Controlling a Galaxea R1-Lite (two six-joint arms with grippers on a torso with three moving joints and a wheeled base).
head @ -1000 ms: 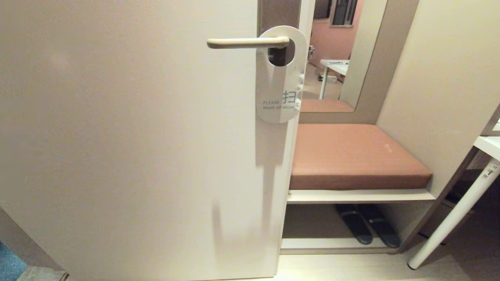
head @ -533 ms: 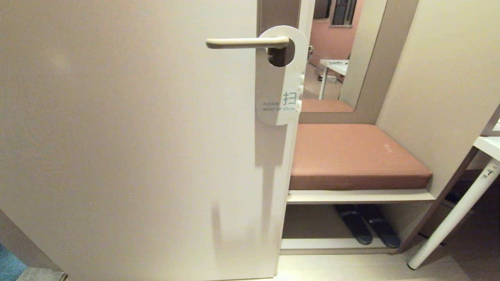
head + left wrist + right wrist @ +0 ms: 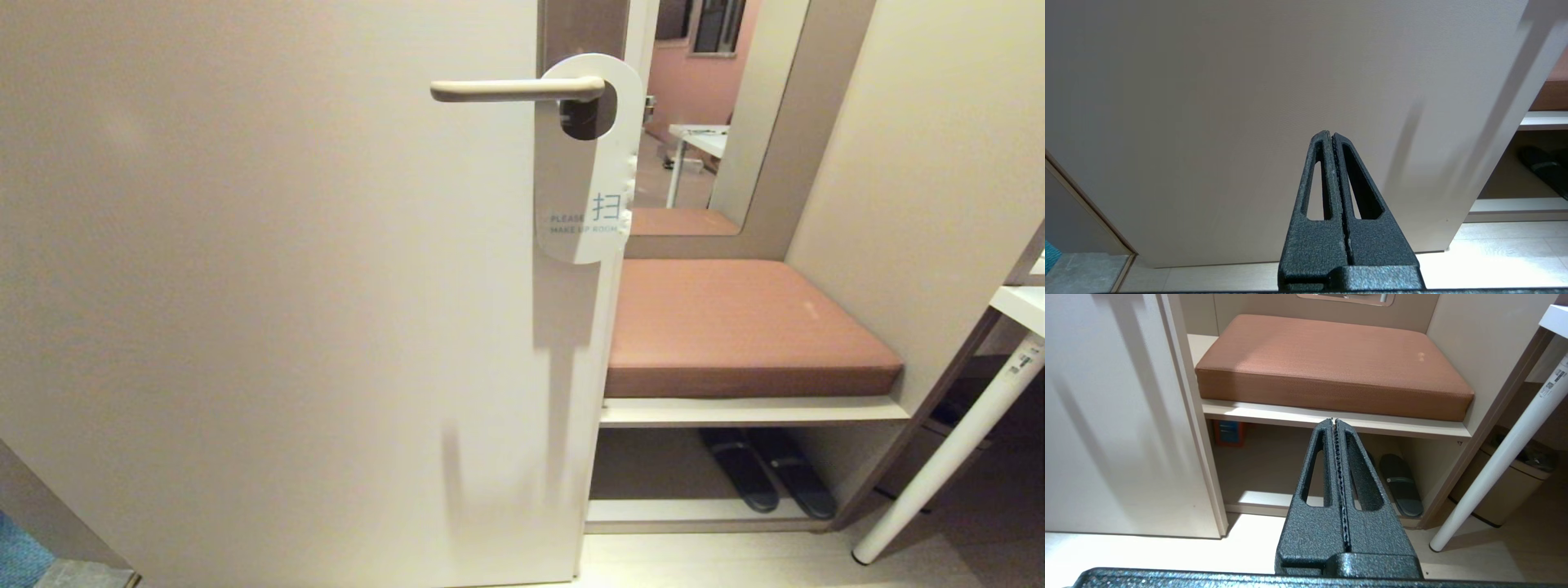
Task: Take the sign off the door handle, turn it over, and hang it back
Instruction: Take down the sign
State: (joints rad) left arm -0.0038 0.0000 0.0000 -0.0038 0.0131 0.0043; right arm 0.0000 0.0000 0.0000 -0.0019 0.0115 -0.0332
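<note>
left gripper (image 3: pixel 1333 136) closed — empty, right gripper (image 3: pixel 1334 422) likewise

We can read one printed thing — the sign (image 3: pixel 586 188) hanging on the door handle (image 3: pixel 514 88). Its white face shows small blue-grey capitals, "PLEASE" above "MAKE UP ROOM", with a larger blue Chinese character, 扫, just beside them. On the white table leg (image 3: pixel 1502 453) we see a small sticker — too small to read.
</note>
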